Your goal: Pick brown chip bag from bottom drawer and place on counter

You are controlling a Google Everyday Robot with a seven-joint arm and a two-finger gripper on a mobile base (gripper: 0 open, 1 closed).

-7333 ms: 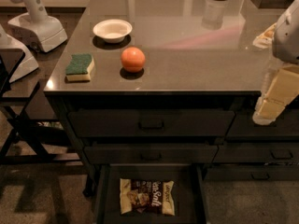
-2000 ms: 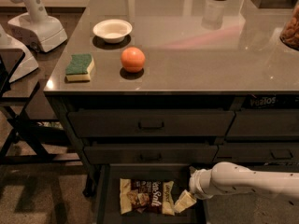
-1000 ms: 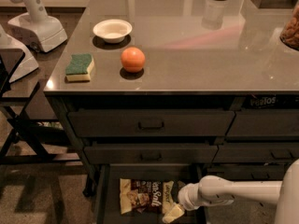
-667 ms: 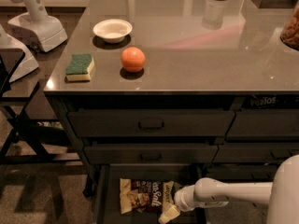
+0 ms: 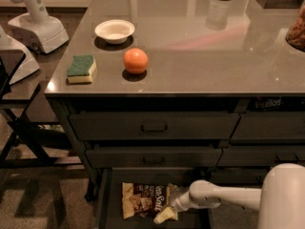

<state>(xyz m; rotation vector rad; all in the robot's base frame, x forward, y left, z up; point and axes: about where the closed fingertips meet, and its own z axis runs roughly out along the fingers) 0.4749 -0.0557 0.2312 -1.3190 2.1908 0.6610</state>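
The jaws are wide open: the gripper (image 5: 167,212) is low in the bottom drawer (image 5: 107,200), at the right end of the brown chip bag (image 5: 142,200). In the last second it has slid left up to the bag, so the grasp looks near. The counter (image 5: 205,61) waits. The drawer's front is cut off, and the bag's right end is covered.

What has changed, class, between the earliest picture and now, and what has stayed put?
The arm swung down from the right edge of the counter into the open bottom drawer. The end effector crept leftward to the right end of the brown chip bag. It has not yet taken hold. The bag lies about where it was. The orange, sponge and bowl have not moved.
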